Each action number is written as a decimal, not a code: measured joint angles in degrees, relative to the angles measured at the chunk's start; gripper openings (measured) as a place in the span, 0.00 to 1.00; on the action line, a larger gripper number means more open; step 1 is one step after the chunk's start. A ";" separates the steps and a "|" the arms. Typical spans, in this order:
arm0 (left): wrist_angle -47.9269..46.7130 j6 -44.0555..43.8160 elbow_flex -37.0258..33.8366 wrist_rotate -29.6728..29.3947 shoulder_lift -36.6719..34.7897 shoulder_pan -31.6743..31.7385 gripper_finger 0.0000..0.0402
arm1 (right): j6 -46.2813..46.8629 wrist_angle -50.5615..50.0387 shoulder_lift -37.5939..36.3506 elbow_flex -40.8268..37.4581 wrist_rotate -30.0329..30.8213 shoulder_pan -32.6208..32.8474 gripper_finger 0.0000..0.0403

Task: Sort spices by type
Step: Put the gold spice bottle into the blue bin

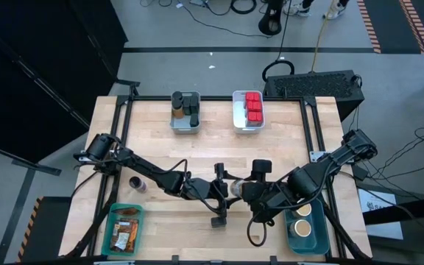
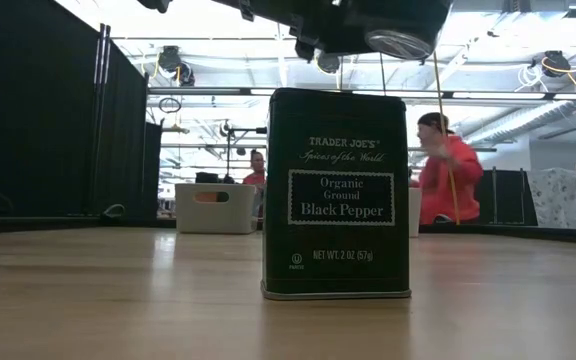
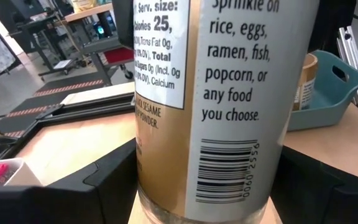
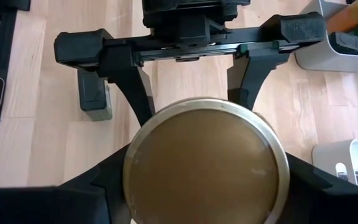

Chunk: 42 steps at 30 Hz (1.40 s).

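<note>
A round tan-topped glass spice jar [image 4: 205, 163] sits between both pincers above the wooden surface [image 1: 197, 151]. The right pincer grips its sides; the left pincer is opening to release it. Label: "any food you choose". Nearby stands a dark tin [image 2: 336, 195], "Trader Joe's Organic Ground Black Pepper".

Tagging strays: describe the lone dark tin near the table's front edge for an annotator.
On the wooden table, look at the front edge between the teal bin and the blue bin. The black pepper tin stands upright on bare wood, the only boxy dark container outside any bin.
</note>
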 joint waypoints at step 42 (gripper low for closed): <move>-2.78 -2.05 0.02 -1.84 -0.01 0.02 0.83 | 40.28 -19.02 -12.70 0.02 -16.66 19.04 0.63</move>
